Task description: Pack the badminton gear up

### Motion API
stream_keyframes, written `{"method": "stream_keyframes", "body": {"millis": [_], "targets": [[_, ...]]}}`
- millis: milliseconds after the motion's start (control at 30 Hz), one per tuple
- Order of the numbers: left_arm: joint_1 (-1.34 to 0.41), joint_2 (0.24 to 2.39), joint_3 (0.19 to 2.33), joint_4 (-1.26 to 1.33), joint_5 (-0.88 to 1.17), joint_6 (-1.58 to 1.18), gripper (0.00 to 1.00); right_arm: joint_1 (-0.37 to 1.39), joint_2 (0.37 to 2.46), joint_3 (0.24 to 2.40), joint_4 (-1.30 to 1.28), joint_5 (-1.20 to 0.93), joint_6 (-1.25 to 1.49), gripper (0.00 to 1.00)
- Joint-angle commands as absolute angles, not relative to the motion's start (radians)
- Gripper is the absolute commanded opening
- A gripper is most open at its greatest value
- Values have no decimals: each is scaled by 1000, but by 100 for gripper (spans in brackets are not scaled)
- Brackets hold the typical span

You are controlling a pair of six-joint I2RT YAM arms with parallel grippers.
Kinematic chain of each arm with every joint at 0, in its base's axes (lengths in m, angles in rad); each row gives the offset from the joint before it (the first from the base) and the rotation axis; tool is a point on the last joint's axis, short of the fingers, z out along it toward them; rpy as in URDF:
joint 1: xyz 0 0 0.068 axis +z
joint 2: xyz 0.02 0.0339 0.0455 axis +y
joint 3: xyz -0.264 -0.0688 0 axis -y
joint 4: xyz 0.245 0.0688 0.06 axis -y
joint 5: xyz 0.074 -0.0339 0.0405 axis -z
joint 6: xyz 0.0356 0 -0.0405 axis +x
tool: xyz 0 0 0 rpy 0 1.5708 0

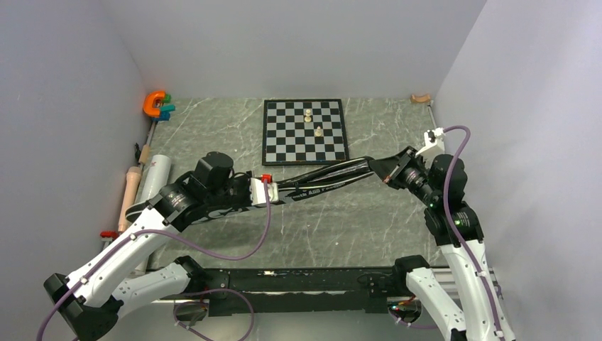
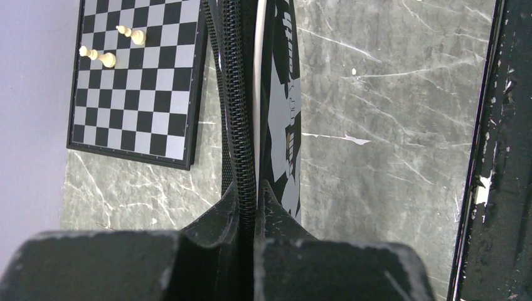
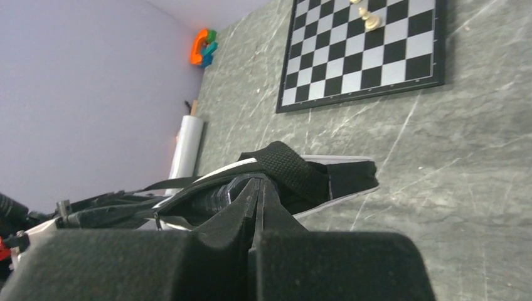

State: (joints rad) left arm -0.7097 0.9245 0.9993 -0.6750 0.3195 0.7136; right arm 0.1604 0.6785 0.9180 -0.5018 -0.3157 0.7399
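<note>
Top view: black bag [image 1: 319,186] strung between left arm [image 1: 177,202] and right arm [image 1: 447,192], in front of the chessboard [image 1: 305,131], apparently off the counter [image 1: 334,234]. White tube [image 1: 152,177] lies at the left wall beside a beige rod [image 1: 130,192].

Left wrist: left fingers [image 2: 229,216] pinched fully shut on the bag's zipper [image 2: 241,125] edge, bag seen edge-on. Can't tell whether rackets are inside.

Right wrist: right fingers [image 3: 235,216] closed tight on the black webbing [image 3: 288,166] at the bag's end.

Handling, my read: bag is soft, light and floppy, so it sags unless held at both ends. Webbing and zipper tape are the sound holds. Tube looks stiff, smooth and prone to rolling — grab mid-length.
</note>
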Motion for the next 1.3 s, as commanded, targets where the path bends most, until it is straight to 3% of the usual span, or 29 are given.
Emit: {"method": "stream_keyframes", "body": {"millis": [0, 167, 367, 467, 633, 733, 933, 1267], "targets": [[-710, 916, 1058, -565, 353, 720, 0, 208, 677, 904, -418, -416, 769, 0], [-710, 923, 1065, -568, 357, 718, 0, 283, 697, 894, -453, -355, 756, 0], [-709, 924, 1071, -575, 360, 718, 0, 296, 730, 1023, -666, -133, 641, 27], [-709, 922, 1069, -576, 364, 717, 0, 295, 730, 1114, -738, -36, 591, 34], [-709, 916, 1066, -579, 369, 718, 0, 296, 733, 1183, -766, 19, 568, 35], [-709, 915, 1062, -584, 372, 721, 0, 296, 723, 1189, -715, -66, 589, 33], [-709, 919, 1070, -585, 373, 720, 0, 301, 725, 1060, -558, -295, 688, 23], [-710, 932, 1083, -587, 373, 723, 0, 341, 724, 937, -493, -343, 699, 14]]}}
